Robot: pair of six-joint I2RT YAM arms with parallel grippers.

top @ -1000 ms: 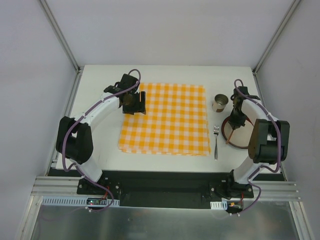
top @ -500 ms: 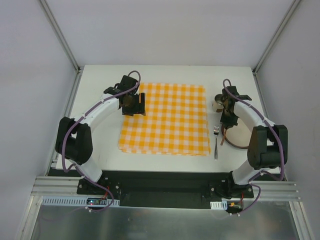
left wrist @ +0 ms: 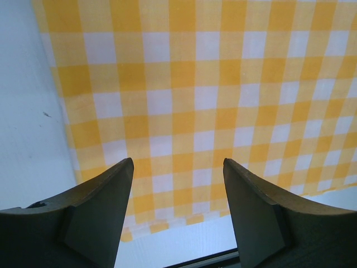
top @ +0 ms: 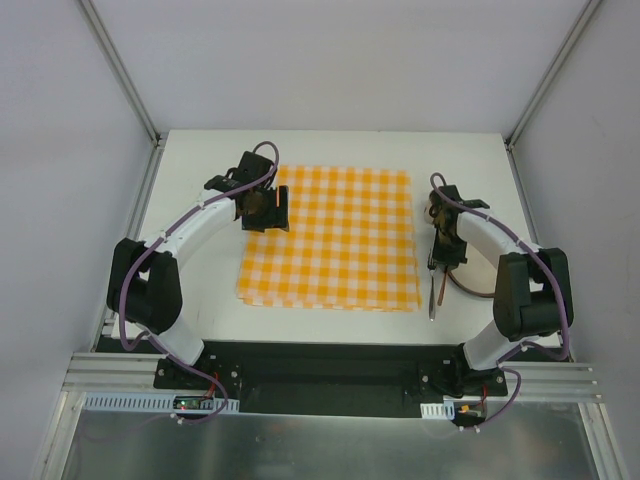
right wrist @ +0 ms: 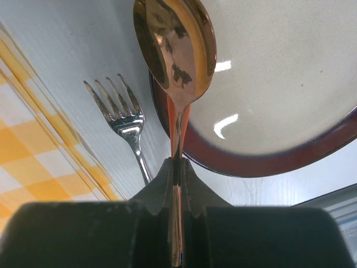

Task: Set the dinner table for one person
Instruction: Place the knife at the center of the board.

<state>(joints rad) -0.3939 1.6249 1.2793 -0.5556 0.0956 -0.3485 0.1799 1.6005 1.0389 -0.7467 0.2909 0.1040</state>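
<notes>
The white dinner table [top: 330,150] carries an orange-and-white checked cloth [top: 340,240] in its middle. My right gripper [top: 441,258] is shut on the handle of a copper-coloured spoon [right wrist: 175,44] and holds it above the table, between the fork [right wrist: 125,120] and the rim of a cream plate with a dark red edge [right wrist: 279,84]. The fork [top: 431,308] lies just right of the cloth. The plate [top: 468,290] is mostly hidden under the right arm. My left gripper [top: 265,205] is open and empty above the cloth's left part [left wrist: 195,84].
A metal cup [top: 431,211] stands behind the right gripper, largely hidden by the arm. Grey walls and metal frame posts [top: 120,70] enclose the table. The black arm base rail [top: 330,365] runs along the near edge.
My right gripper has moved left and towards the near edge, from over the plate to beside the fork, with the spoon in it. The left arm has barely moved.
</notes>
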